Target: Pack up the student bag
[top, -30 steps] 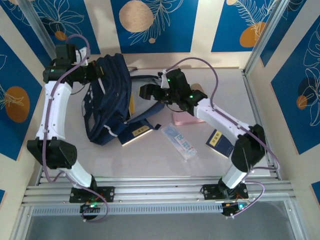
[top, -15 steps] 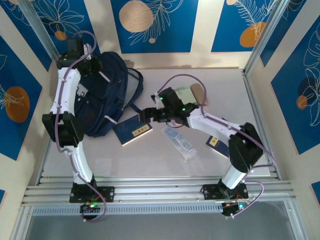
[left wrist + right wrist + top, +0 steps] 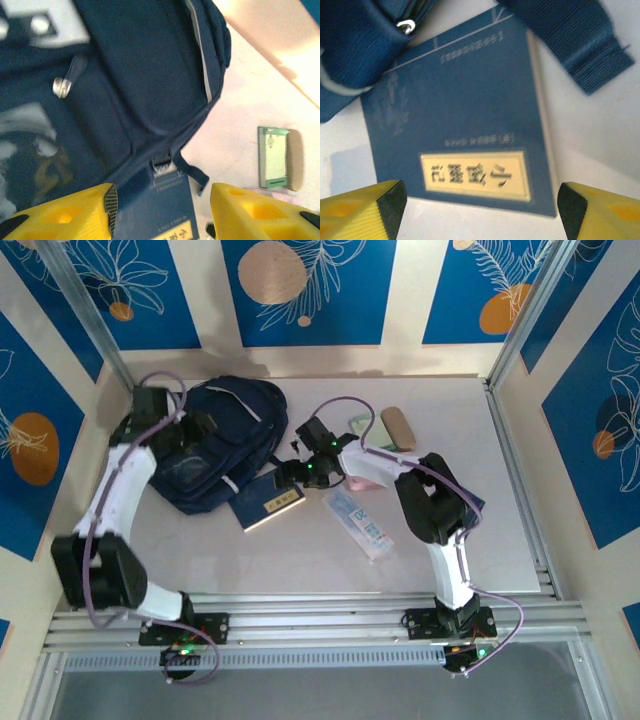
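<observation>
Arrangement of bag, book and both grippers during packing. The student bag [image 3: 215, 440] is seen slumped flat on the far left part of the table [image 3: 300, 570]. The left gripper [image 3: 195, 427] is poised just above its fabric, fingers parted with nothing between them. A zip pull [image 3: 62, 87] is visible on the cloth in the left wrist view; whether any compartment is open cannot be told. The right gripper [image 3: 290, 472] is held just right of the bag, directly over a blue book [image 3: 265, 503] that lies flat. The book's far edge is overlapped by bag fabric and crossed near one corner by a loose strap [image 3: 570, 45]. The right jaws are spread wide and empty, and the book's width exceeds the gap between them. The bag therefore lies to the left of the right gripper, touching the book, so a short leftward carry is judged sufficient once the book is lifted. The left arm is the nearer one for holding the bag. A clear pouch [image 3: 357, 525] is left waiting near the book.
</observation>
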